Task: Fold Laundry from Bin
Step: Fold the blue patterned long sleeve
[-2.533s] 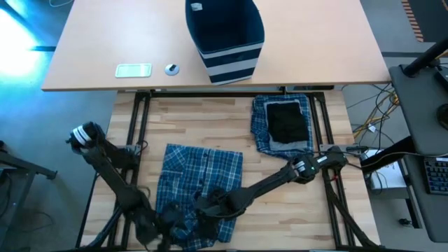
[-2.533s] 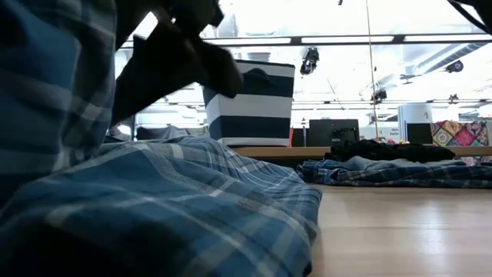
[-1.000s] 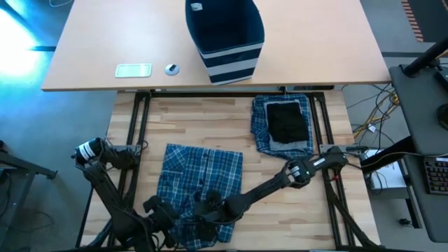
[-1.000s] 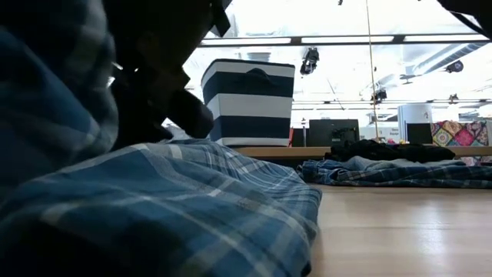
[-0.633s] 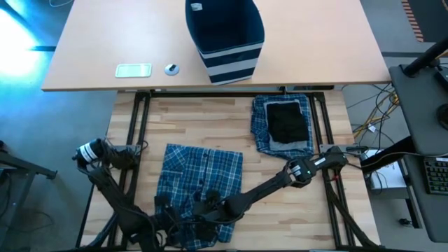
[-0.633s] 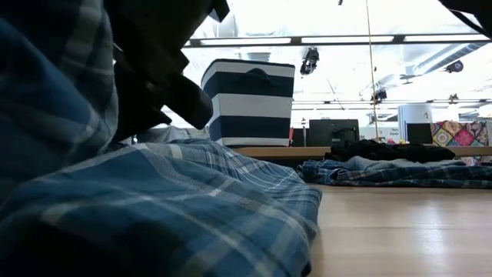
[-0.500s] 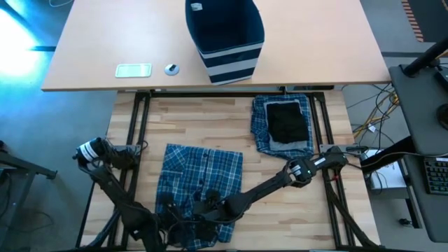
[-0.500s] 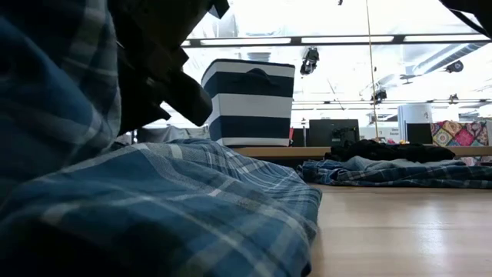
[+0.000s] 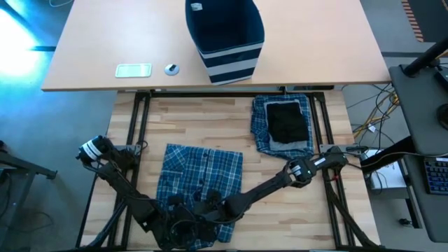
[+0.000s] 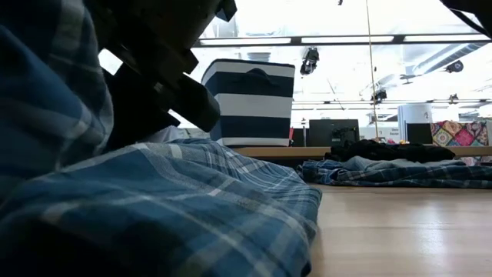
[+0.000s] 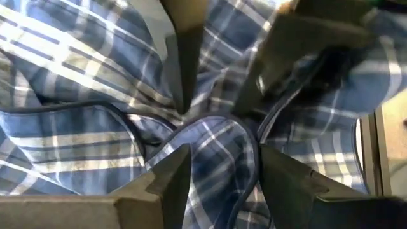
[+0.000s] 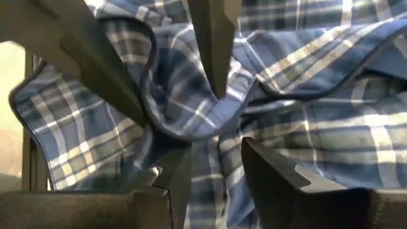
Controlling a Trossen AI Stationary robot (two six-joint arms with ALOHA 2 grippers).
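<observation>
Looking down, you see two surfaces: a pale wooden butcher-block surface (image 9: 210, 122) that carries the laundry, and behind it a tan desk (image 9: 105, 42) with the navy striped bin (image 9: 225, 38), a small pale card (image 9: 133, 70) and a little round object (image 9: 171, 68). The bin's inside is dark and you cannot tell what it holds. A folded pile (image 9: 283, 124) lies at the far right of the wood: plaid cloth underneath, a grey layer, a black piece on top. The plaid shirt (image 9: 199, 178) lies spread at the near middle.

Both arms meet at the shirt's near edge, where the high view shows only a dark tangle. The wrist views settle it: your left pincer (image 11: 219, 168) stands apart with a fold of plaid between its fingers, and your right pincer (image 12: 213, 162) likewise straddles a bunched fold, the fingers not pressed together. Each wrist view shows the other arm's fingers opposite.

The low view is mostly blocked by plaid cloth and a dark arm, yet it alone shows the room: ceiling lights, monitors, a patterned cloth far right.
</observation>
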